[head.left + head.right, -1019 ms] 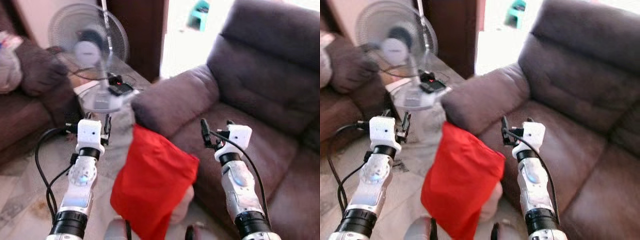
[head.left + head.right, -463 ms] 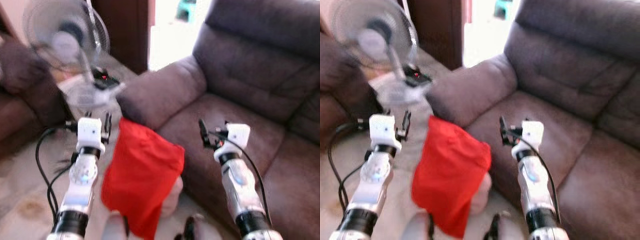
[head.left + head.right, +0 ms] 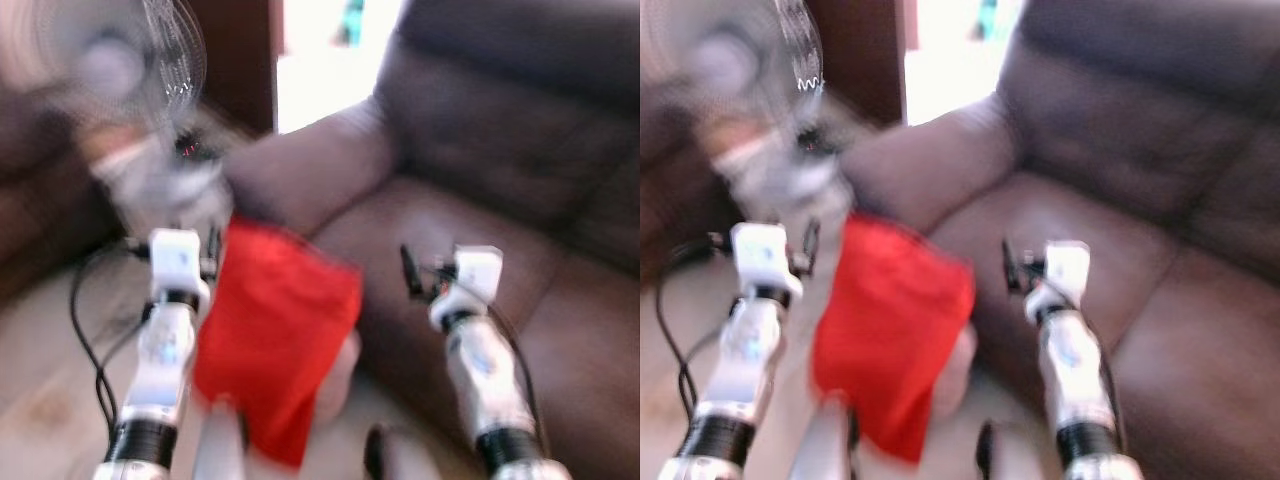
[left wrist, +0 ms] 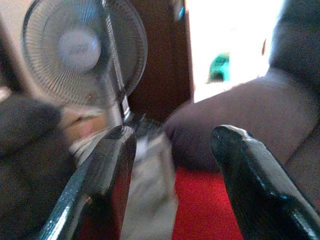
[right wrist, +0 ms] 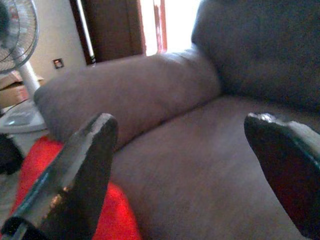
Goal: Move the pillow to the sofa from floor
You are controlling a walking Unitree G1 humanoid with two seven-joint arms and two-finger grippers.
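Note:
The red pillow (image 3: 275, 330) stands low between my two arms, in front of the sofa's armrest (image 3: 320, 170). The dark brown sofa (image 3: 470, 200) spreads across the right, its seat just beyond the pillow. My left gripper (image 4: 170, 135) is held up to the pillow's left, open and empty. My right gripper (image 5: 182, 125) is held up over the seat's front edge to the pillow's right, also open and empty. Neither touches the pillow. The head views are blurred.
A standing fan (image 3: 120, 60) with its round base (image 3: 165, 185) is at the far left, beside the armrest. A dark wooden door frame (image 3: 235, 60) and a bright doorway (image 3: 320, 50) lie behind. Pale tiled floor (image 3: 50, 380) runs at the left.
The whole picture has shifted and blurred, so the camera moved; the sofa now takes up more of the view. Both arms have moved lower with fingers open.

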